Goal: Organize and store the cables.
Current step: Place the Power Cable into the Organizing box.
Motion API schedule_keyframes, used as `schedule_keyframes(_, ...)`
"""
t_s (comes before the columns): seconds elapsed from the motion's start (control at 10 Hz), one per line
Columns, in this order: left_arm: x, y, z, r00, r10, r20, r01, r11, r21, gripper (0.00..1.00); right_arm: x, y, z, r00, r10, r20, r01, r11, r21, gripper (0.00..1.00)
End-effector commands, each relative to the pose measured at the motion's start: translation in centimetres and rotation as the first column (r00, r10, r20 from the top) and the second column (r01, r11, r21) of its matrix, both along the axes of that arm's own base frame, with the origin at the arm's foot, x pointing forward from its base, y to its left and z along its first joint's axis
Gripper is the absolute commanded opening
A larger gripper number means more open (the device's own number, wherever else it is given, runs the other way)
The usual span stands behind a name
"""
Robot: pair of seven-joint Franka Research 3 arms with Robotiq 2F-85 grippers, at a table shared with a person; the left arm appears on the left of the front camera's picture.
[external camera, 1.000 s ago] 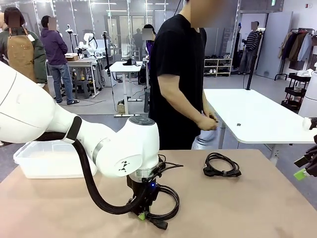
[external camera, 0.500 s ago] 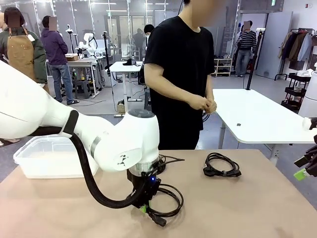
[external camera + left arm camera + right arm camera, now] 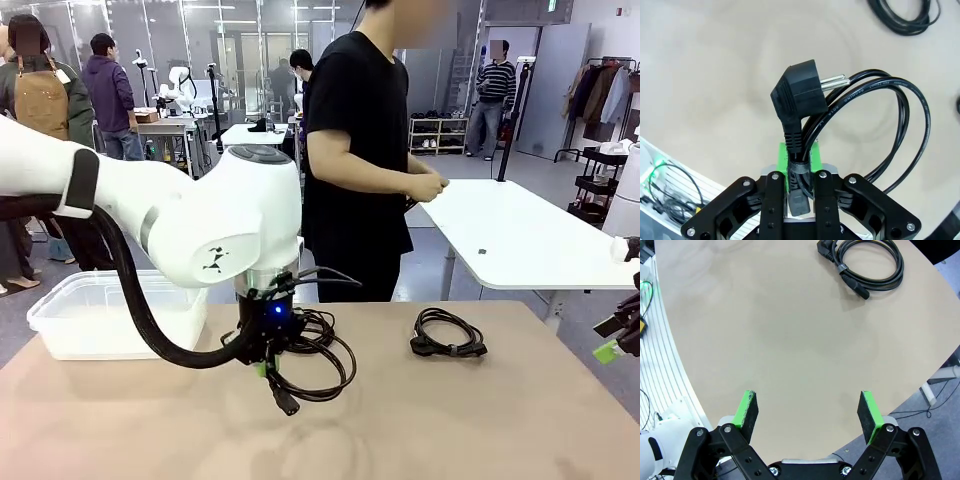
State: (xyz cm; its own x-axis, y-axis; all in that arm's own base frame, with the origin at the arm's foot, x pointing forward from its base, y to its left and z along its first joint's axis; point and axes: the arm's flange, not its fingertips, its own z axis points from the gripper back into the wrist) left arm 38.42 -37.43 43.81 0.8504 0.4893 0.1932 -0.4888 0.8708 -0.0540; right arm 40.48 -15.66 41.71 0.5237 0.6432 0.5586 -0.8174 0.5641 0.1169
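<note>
**Left arm has one coil by the neck; bin waits at frame left**

The coiled thin black power cord [image 3: 318,335] hangs at lower centre of the front frame, apparently off the tan tabletop [image 3: 480,430]. It is held in the left gripper [image 3: 799,159]. In my left wrist view the green pads are clenched on the gathered strands just below the angled black plug [image 3: 799,95], and the loops spill to the right.

My read is that it is light, limp and rubbery. It will sway and sag, and loops may slip apart because the pinch takes only some strands. The gathered neck is the best hold. I can't make out a tie on it.

A second coil of black cord [image 3: 447,333] lies flat right of centre, well apart from the held one. In the right wrist view it sits upper right with a small band on one side, and I'd grip it there.

The right gripper [image 3: 809,412] is spread wide and holds nothing, over bare table near the curved edge.

A white translucent plastic bin [image 3: 60,325] sits mid-left, partly behind the arm, and is probably where the cords go. The table between is bare, but the dangling loops must clear the bin's rim. A person in a black shirt [image 3: 360,150] stands at the far edge, hands off the table.
</note>
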Motion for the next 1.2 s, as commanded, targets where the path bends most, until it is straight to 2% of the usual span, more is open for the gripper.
schedule_keyframes(0.0,0.4,0.0,0.2,0.999,-0.016,0.035,0.015,1.000,0.017,0.06,-0.1,-0.2,0.1,1.000,0.017,-0.002,-0.017,1.000,-0.012,1.00)
schedule_keyframes(0.2,0.2,0.2,0.4,1.000,-0.011,0.013,0.010,1.000,0.006,0.06,-0.1,-0.2,0.1,1.000,0.017,-0.002,-0.017,1.000,-0.012,1.00)
schedule_keyframes(0.7,0.2,0.2,0.4,1.000,-0.011,0.013,0.010,1.000,0.006,0.06,-0.1,-0.2,0.1,1.000,0.017,-0.002,-0.017,1.000,-0.012,1.00)
schedule_keyframes(0.8,0.2,0.2,0.2,1.000,-0.012,0.015,0.012,1.000,0.007,0.19,-0.1,-0.2,0.1,1.000,0.017,-0.002,-0.017,1.000,-0.012,1.00)
schedule_keyframes(0.9,0.8,1.4,2.5,0.995,-0.042,0.095,0.040,0.999,0.021,0.19,-0.1,-0.2,0.1,1.000,0.017,-0.002,-0.017,1.000,-0.012,1.00)
schedule_keyframes(1.1,2.6,5.9,6.4,0.972,-0.208,0.106,0.201,0.977,0.069,0.19,-0.1,-0.2,0.1,1.000,0.017,-0.002,-0.017,1.000,-0.012,1.00)
